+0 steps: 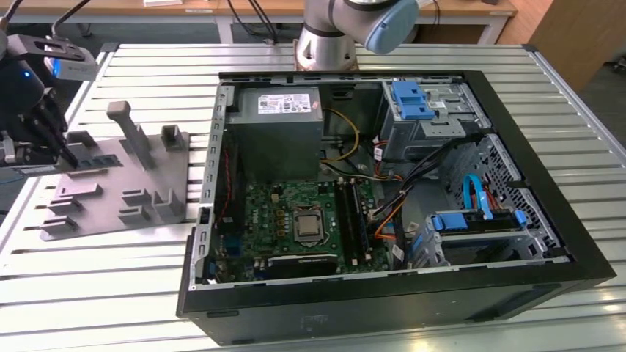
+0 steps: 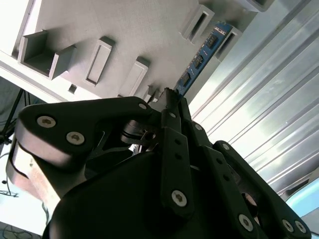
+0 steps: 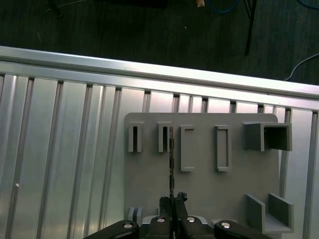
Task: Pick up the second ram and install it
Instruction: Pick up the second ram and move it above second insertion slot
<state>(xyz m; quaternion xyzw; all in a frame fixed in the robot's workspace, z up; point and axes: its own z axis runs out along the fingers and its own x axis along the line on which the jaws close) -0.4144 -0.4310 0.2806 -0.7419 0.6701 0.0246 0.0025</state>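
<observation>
Open PC case (image 1: 391, 312) beside gray holder tray (image 1: 102, 180) (on slatted table (image 1: 98, 282)).

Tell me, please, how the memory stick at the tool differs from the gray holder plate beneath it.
The second ram is a thin board carrying dark chips; the gray holder plate is wide, plain, with raised blocks. The second ram stands on edge, while the gray holder plate lies flat on the slatted table. The tool grips the second ram, not the plate. Both are rectangular.
</observation>
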